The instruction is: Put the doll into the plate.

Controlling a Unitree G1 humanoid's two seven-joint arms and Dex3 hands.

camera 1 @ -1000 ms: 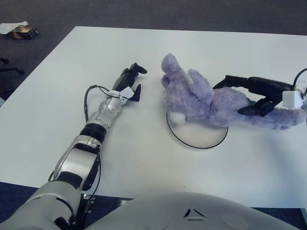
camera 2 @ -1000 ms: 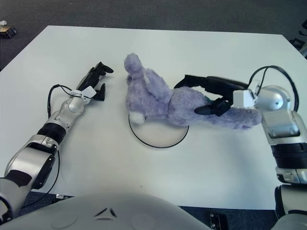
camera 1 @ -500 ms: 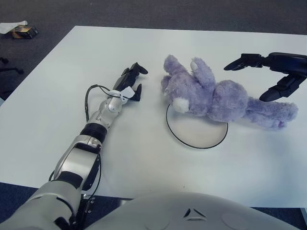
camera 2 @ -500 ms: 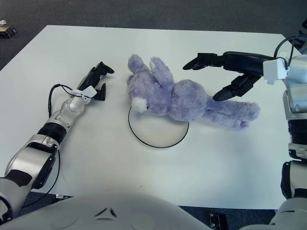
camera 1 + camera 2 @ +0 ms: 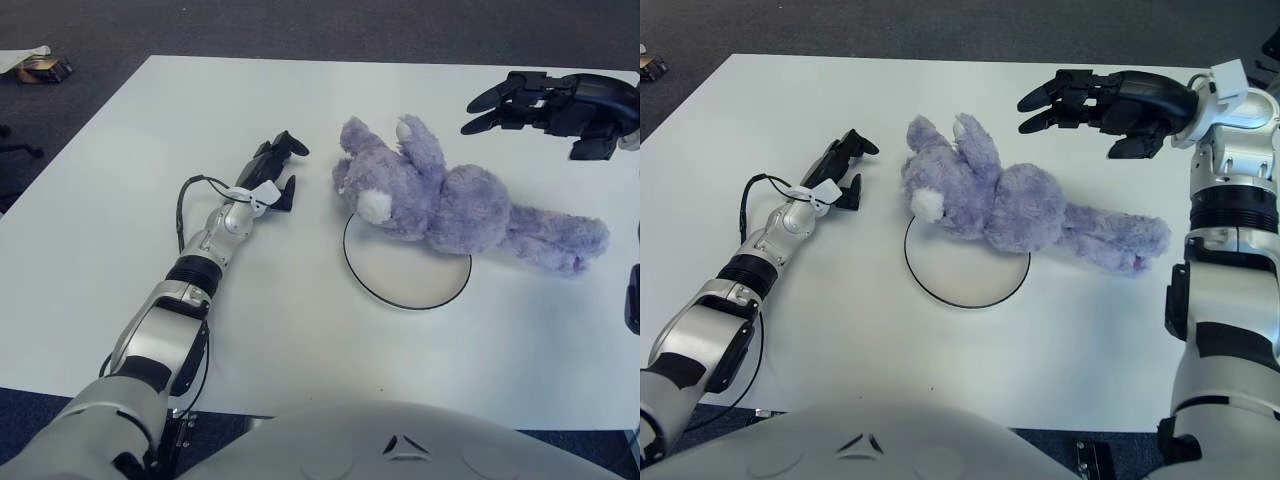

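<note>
A purple plush doll lies on its side across the table, its head and chest over the far edge of the white plate with a dark rim, its legs trailing right onto the table. My right hand hovers above and behind the doll's body, fingers spread, holding nothing. My left hand shows to the left of the doll's head, low by the table, fingers relaxed and empty.
The white table reaches to a dark carpet beyond its far edge. A small object lies on the floor at the far left. My own torso fills the bottom of the view.
My right hand let go of the doll and rose up and back to the right. The doll dropped and settled, partly on the plate. The left arm stayed put.
</note>
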